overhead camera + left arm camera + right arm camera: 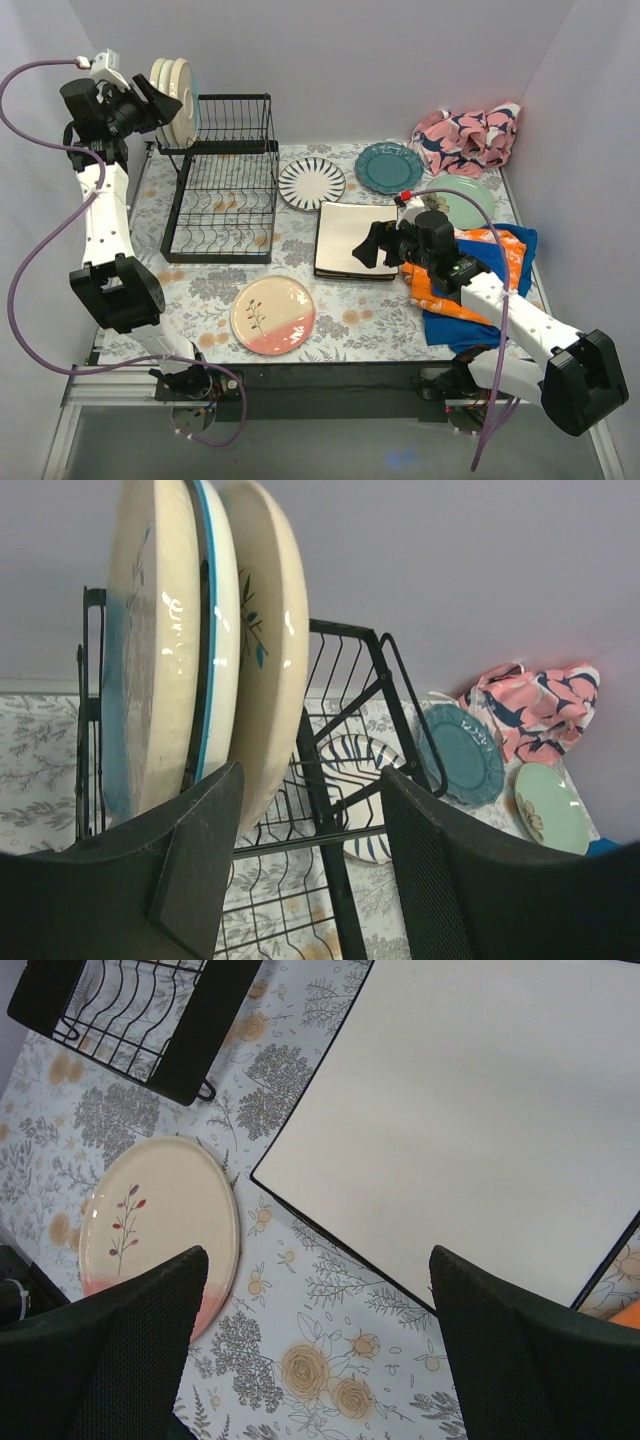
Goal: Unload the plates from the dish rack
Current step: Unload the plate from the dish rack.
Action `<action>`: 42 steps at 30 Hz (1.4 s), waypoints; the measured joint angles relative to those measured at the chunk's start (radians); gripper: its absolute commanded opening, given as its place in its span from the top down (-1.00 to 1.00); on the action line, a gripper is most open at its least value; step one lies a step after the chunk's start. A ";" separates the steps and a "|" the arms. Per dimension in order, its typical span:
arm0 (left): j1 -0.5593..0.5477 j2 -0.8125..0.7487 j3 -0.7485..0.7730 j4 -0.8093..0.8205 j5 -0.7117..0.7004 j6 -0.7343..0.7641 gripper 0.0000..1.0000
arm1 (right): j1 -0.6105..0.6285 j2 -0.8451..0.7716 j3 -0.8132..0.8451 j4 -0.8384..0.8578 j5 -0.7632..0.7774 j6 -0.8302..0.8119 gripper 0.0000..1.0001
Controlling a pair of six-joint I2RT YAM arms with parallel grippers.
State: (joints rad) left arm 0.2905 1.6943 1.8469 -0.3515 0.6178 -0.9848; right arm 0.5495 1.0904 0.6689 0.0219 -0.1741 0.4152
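Closest to the arms' bases, a round cream-and-pink plate with a small sprig on it lies flat on the flower-patterned table. Just past it to the right, the right pincer hangs with its jaws spread wide and nothing between them. It is over the near-right part of the stack of square cream plates, which lies flat on the table. Beside that arm an orange and blue cloth lies crumpled. Further back a black-striped plate, a teal plate and a pale green plate lie flat on the table, the striped one right beside the rack. A pink patterned cloth is bunched in the far right corner. The black wire dish rack stands on the left side of the table, its lower rows bare. At the far-left end of its upper tier three round plates stand upright on edge, packed close. From the left wrist view they are a cream and blue one, one with a teal rim, and a cream one with a dark leaf sprig. The left pincer is raised to them with its jaws parted, the lower rim of the sprig plate in the gap; I can't tell whether either finger touches it.
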 measured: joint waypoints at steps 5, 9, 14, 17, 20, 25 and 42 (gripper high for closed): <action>0.000 0.029 -0.031 0.038 0.013 -0.002 -0.03 | 0.003 0.001 0.000 0.002 0.003 0.000 -0.91; -0.006 0.042 -0.040 0.058 0.025 0.000 -0.01 | 0.003 0.018 0.000 0.003 0.003 -0.001 -0.90; -0.034 0.047 -0.040 0.090 -0.014 0.027 0.05 | 0.003 0.035 0.000 0.003 0.004 -0.001 -0.90; -0.051 0.048 -0.040 0.099 -0.045 0.043 0.10 | 0.006 0.035 0.000 0.003 0.008 -0.001 -0.90; -0.067 0.049 -0.040 0.100 -0.084 0.063 0.13 | 0.008 0.039 0.000 0.003 0.011 -0.002 -0.90; -0.089 0.051 -0.040 0.102 -0.146 0.100 0.20 | 0.009 0.054 0.000 0.003 0.011 -0.003 -0.90; -0.158 0.065 -0.040 0.122 -0.335 0.227 0.35 | 0.021 0.064 0.001 0.003 0.015 -0.005 -0.90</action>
State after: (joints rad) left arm 0.1329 1.7596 1.8069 -0.2291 0.2825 -0.7578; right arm 0.5701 1.1549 0.6697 0.0254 -0.1593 0.4103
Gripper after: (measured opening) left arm 0.336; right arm 0.951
